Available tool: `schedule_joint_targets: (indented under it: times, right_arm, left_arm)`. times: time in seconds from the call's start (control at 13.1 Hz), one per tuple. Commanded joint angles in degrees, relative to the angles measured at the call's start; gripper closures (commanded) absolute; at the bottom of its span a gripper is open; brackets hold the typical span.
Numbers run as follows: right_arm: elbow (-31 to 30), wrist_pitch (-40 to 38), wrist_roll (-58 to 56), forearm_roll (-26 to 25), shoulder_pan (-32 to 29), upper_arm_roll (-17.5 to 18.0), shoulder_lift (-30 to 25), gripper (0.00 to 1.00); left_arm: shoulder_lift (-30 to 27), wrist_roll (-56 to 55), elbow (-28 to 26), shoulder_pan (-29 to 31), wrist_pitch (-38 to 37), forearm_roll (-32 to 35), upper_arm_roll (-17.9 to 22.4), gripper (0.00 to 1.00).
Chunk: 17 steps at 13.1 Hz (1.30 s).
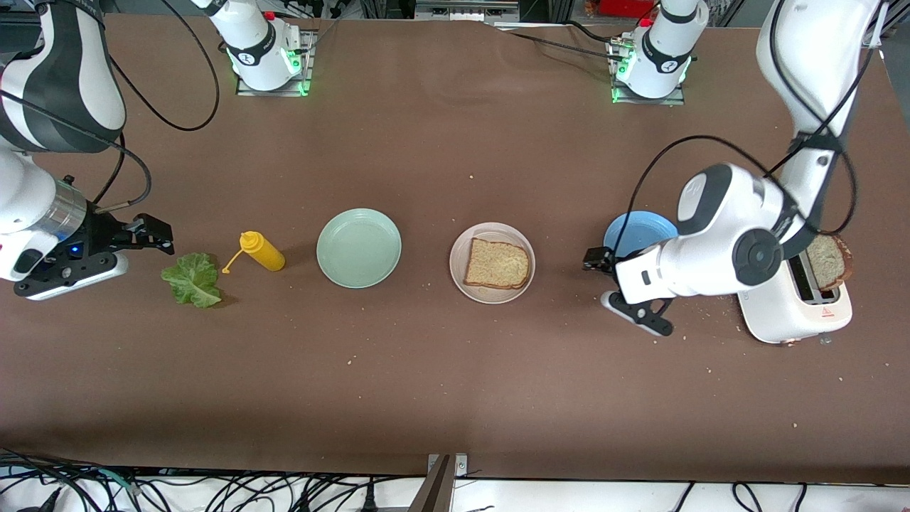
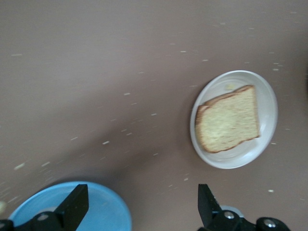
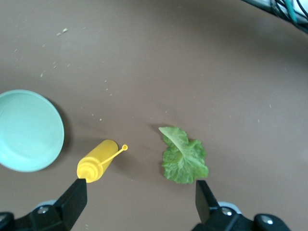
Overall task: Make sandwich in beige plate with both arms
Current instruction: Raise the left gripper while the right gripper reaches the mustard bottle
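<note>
Front view: I'm holding the left gripper (image 1: 617, 288) spread wide beside the beige plate (image 1: 492, 263) carrying toast (image 1: 498, 264); right gripper (image 1: 153, 235), also spread, is hovering beside lettuce (image 1: 192, 279).

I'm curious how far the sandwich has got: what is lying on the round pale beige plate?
One square slice of brown toast lies flat on the round pale beige plate, with no lettuce or second slice on it. Whatever may lie under the slice is covered.

A robotics lab: two white arms bolted on metal base plates (image 1: 270, 84) to a brown bench (image 1: 455, 384), loose cables (image 1: 142, 491) along its edge.
</note>
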Motion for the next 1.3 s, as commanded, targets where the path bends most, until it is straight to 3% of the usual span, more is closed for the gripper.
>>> schedule_joint_targets:
  times: [0.0, 0.08, 0.31, 0.61, 0.92, 1.22]
  right_arm:
    - [0.1, -0.1, -9.7, 5.3, -1.4, 0.2, 0.1, 0.00]
    - [0.0, -0.3, -12.4, 6.6, -2.1, 0.2, 0.2, 0.00]
    - [-0.1, -2.1, -27.8, 11.0, -3.8, 0.2, 0.2, 0.00]
    - [-0.4, -4.6, -42.3, 14.2, -6.3, 0.2, 0.2, 0.00]
    - [-3.2, -5.7, -68.5, 25.7, -10.9, 0.1, 3.3, 0.00]
    - [-10.9, -5.0, -82.4, 33.8, -14.4, 0.0, 4.3, 0.00]
  left_arm:
    - [-3.7, -7.5, -1.3, 0.0, -1.9, 12.0, 0.1, 0.00]
    - [-4.4, -10.8, -1.3, 0.0, -1.9, 15.3, 0.1, 0.00]
    - [-7.1, -17.2, -0.9, 0.1, -2.0, 16.0, 0.1, 0.00]
    - [-12.1, -16.6, -0.6, 1.9, -7.7, 12.0, -0.4, 0.00]
    - [-15.9, -15.5, -0.6, 2.0, -9.3, 7.7, -1.1, 0.00]
    - [-17.9, -13.8, 0.5, 2.2, -11.2, 4.3, -1.8, 0.00]
